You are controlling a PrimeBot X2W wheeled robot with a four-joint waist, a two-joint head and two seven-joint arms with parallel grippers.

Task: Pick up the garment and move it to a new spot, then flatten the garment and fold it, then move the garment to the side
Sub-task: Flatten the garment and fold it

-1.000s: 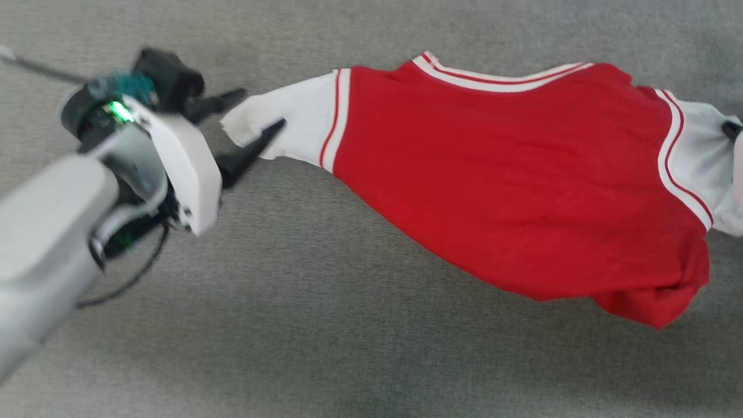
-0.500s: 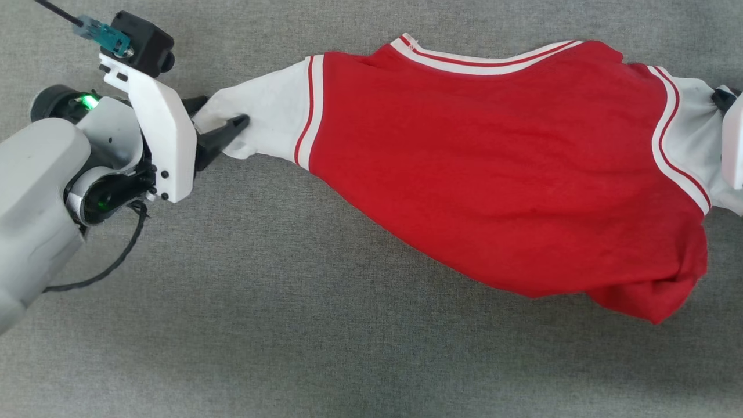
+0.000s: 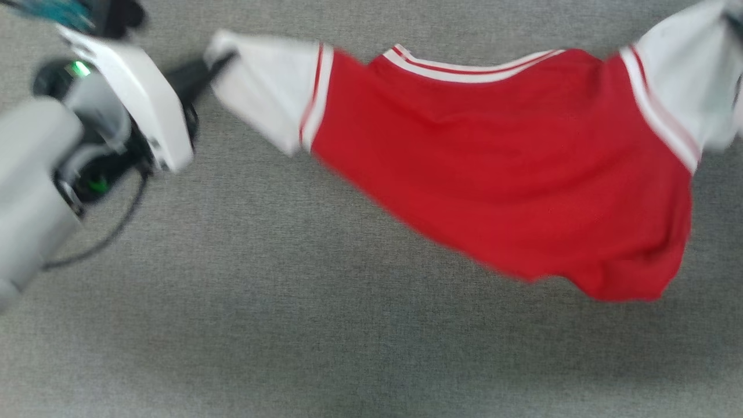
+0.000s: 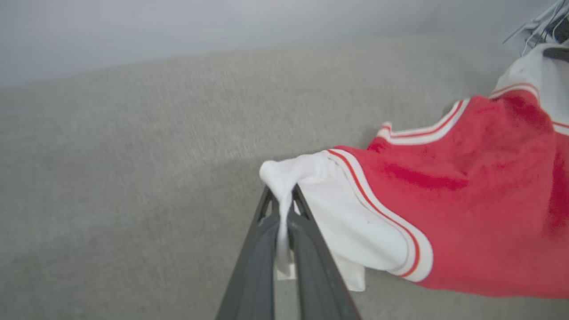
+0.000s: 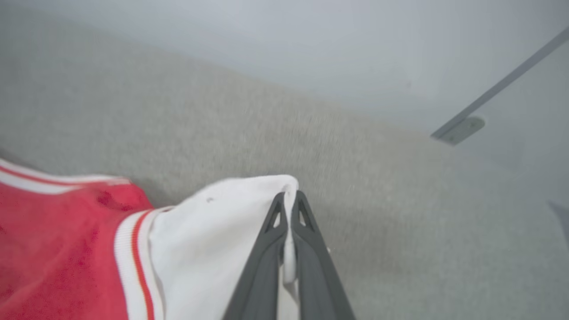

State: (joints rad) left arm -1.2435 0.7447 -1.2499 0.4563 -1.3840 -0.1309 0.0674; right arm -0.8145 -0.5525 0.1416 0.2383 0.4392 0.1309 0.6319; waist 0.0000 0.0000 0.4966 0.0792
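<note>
The left arm (image 3: 29,174) shows at the left side of the head view, pale and thick. It has a white wrist plate (image 3: 136,101) and a small green light (image 3: 78,68) on it. The left claw (image 3: 219,60) points to the right, away from the arm. In the left wrist view its two dark fingers (image 4: 258,266) lie close together (almost touching). They squeeze a white sleeve end of the garment (image 4: 466,213) between them. The right claw (image 5: 291,198) is pressed together too, tips meeting, with the other white sleeve pinched in the thin slit. Its fingers are long, dark and slim, and get thinner toward the tips.
</note>
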